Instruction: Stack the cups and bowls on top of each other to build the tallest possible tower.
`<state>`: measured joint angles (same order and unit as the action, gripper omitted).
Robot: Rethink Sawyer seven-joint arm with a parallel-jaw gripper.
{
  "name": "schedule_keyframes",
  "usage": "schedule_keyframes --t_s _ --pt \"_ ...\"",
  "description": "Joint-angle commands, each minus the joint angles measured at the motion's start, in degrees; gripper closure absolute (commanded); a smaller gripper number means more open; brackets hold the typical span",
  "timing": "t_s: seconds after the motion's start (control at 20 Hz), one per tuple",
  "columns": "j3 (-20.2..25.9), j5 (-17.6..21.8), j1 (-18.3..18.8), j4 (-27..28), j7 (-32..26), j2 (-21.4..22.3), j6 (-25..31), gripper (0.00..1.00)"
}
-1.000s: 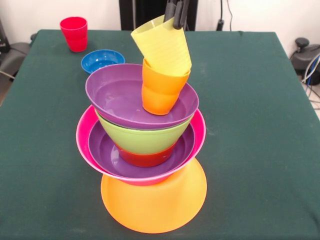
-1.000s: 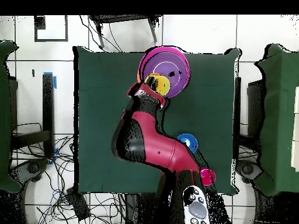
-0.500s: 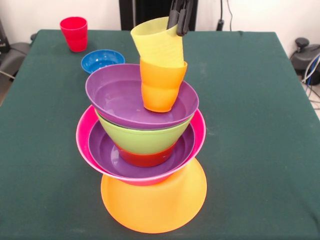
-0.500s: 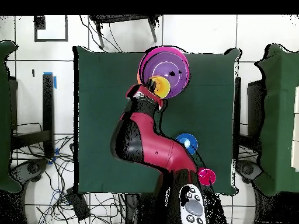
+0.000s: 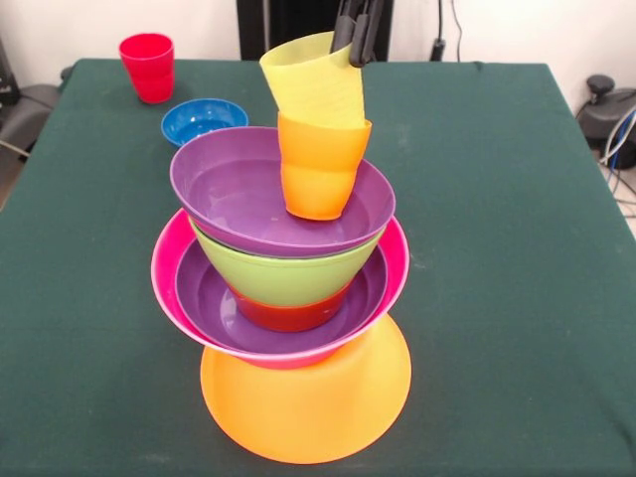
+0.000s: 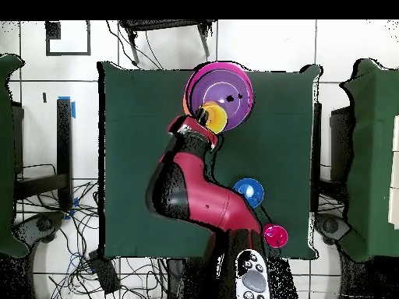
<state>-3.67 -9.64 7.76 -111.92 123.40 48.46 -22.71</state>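
We see the claw (image 5: 355, 42) at the top of the front view, its dark fingers pinched on the right rim of the pale yellow cup (image 5: 313, 81), one finger inside the cup and one outside, so it is closed on that rim. The yellow cup leans to the left and sits nested in the orange cup (image 5: 318, 165), which stands in the upper purple bowl (image 5: 238, 194). Below that we find the lime green bowl (image 5: 283, 273), then the small red-orange bowl (image 5: 288, 316), the second purple bowl (image 5: 214, 308) and the hot pink bowl (image 5: 167, 288), all resting on the large upturned orange bowl (image 5: 308, 402) on the green table (image 5: 517, 248). Off the tower, the small blue bowl (image 5: 202, 118) lies on the table behind it, and the red cup (image 5: 148, 67) stands upright near the far left corner. From overhead, the red arm (image 6: 199, 191) reaches to the tower (image 6: 222, 92).
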Motion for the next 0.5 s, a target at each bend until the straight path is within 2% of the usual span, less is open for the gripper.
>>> schedule_keyframes --t_s 0.05,0.25,0.3,0.5 --pt "1.0 -1.0 -1.3 -0.9 9.2 -2.8 0.2 1.0" --pt "0.4 -1.0 -1.9 -0.8 9.4 -3.0 -0.9 1.0" --pt "0.2 -0.9 -2.1 -0.7 9.3 -3.0 -0.9 0.0" --pt "0.0 0.0 -2.1 -0.5 8.9 -3.1 -1.5 0.0"
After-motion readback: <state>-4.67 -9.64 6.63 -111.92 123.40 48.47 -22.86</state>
